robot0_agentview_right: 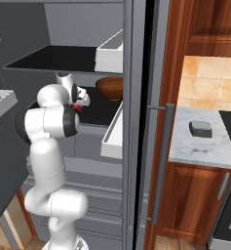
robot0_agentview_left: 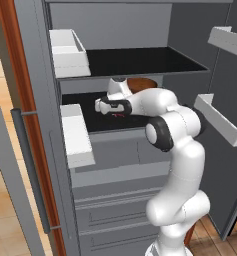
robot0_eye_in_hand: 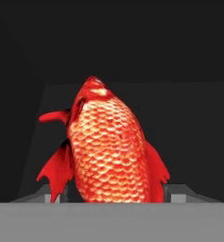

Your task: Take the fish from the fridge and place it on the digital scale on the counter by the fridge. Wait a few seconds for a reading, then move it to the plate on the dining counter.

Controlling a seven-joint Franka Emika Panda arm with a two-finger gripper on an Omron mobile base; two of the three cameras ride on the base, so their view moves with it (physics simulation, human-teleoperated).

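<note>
jaws around fish [robot0_eye_in_hand: 108,151], dark fridge shelf [robot0_agentview_left: 140,60]

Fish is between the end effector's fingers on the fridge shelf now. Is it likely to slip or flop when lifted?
The fish looks rounded and scaly, so it may slip or rotate between flat fingers. Its thin fins look like poor contact points; the thick body is the safer hold. It seems small beside the end effector, so probably light.
</note>
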